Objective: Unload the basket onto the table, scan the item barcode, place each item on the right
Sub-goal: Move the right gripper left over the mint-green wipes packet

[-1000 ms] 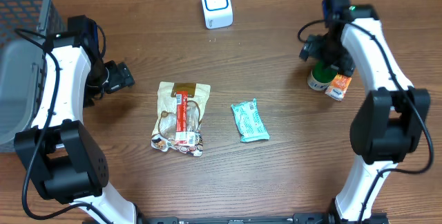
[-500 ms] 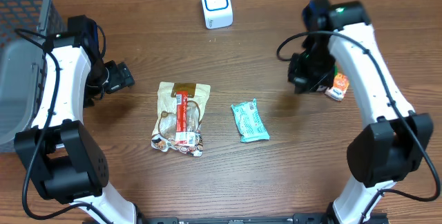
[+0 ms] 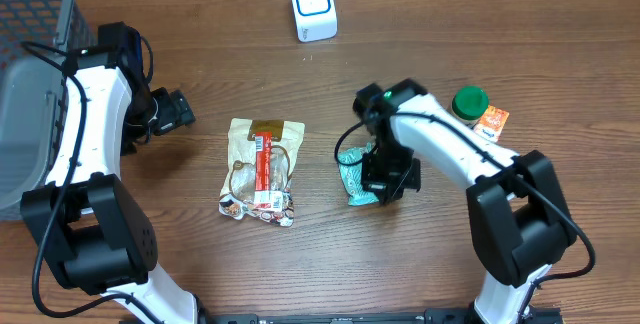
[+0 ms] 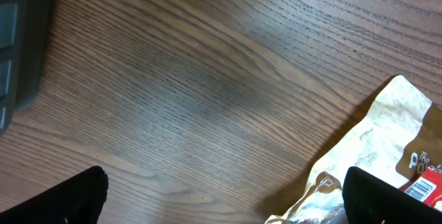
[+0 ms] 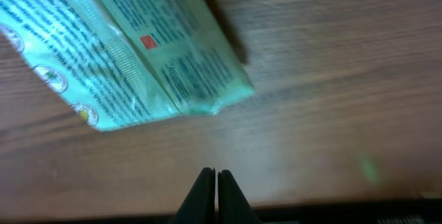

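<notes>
Overhead showed teal packet [image 3: 350,174] flat on surface [image 3: 300,264], well apart from scanner [image 3: 312,6]. Your right claw [image 5: 215,182] was pinched shut, empty, just beside it; left claw [image 3: 176,111] gaped, idle. Nothing picked, scan pending.

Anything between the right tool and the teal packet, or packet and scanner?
Nothing visible. The shut right tool hangs just off the teal packet, and no item lies between that packet and the white scanner.

The right arm [image 3: 440,146] hides the right half of the teal packet [image 3: 348,171] overhead; the grey basket [image 3: 35,9] runs off the left edge.
</notes>
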`<act>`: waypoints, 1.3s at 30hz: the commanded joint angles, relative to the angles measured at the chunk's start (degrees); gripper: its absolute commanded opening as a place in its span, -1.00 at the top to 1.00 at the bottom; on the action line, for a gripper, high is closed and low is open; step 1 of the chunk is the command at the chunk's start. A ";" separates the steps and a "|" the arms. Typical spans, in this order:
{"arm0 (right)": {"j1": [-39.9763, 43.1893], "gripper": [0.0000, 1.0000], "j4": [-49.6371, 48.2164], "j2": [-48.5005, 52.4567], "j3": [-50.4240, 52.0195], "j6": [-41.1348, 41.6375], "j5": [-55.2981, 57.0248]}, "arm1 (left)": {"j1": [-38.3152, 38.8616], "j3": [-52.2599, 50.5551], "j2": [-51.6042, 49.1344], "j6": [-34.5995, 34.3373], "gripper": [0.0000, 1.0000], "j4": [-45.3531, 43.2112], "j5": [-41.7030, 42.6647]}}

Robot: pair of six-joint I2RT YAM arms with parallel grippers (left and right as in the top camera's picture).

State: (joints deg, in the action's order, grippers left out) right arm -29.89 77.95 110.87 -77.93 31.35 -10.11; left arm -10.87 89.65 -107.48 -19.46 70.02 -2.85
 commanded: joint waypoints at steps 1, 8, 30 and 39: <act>-1.70 0.92 -5.18 -0.50 3.06 2.12 0.00 | 0.20 0.83 1.09 0.20 -0.99 -0.02 -0.52; -1.88 0.82 -13.35 -0.50 7.61 5.99 10.29 | 0.20 0.83 1.09 0.20 -1.00 -0.02 -0.52; 7.52 0.60 -7.28 -12.31 -3.06 -2.43 -3.06 | 0.20 0.83 1.09 0.20 -1.00 -0.02 -0.52; 7.52 -1.00 -7.08 -30.88 -3.06 -3.32 -1.33 | 0.20 0.83 1.09 0.20 -0.99 -0.04 -0.52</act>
State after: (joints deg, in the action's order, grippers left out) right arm -22.26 71.18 83.22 -79.64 28.95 -11.77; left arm -10.87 89.65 -107.48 -19.46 70.02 -2.87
